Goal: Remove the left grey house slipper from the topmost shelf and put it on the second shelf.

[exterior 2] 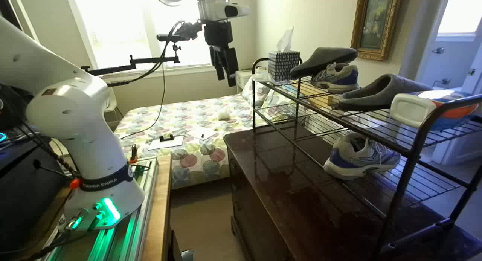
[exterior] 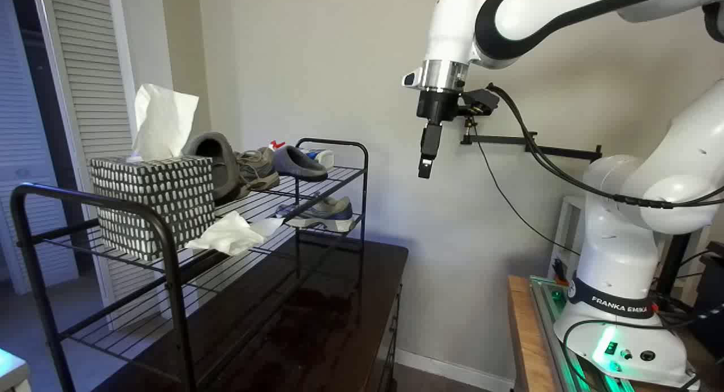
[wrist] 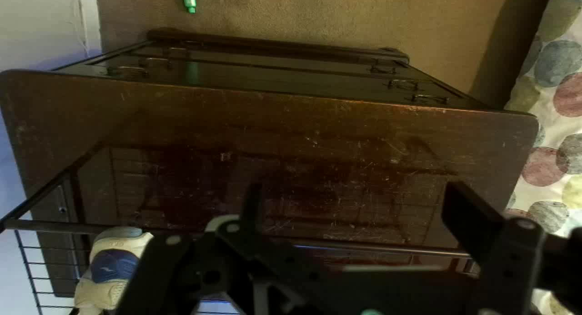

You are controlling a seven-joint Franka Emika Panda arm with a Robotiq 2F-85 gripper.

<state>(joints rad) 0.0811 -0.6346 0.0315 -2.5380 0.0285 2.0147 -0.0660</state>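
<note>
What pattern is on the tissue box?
Tissue box: white dashes on black, clearest in an exterior view.

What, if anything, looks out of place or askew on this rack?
Two things: a crumpled tissue lies loose at the edge of the topmost shelf, outside the patterned tissue box; and the left grey slipper sits tilted, one end raised, apparently propped on a sneaker instead of lying flat.

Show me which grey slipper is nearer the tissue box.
The left slipper in both exterior views, next to the box. The right slipper lies beyond the upper sneaker, beside the white-lidded pack.
</note>
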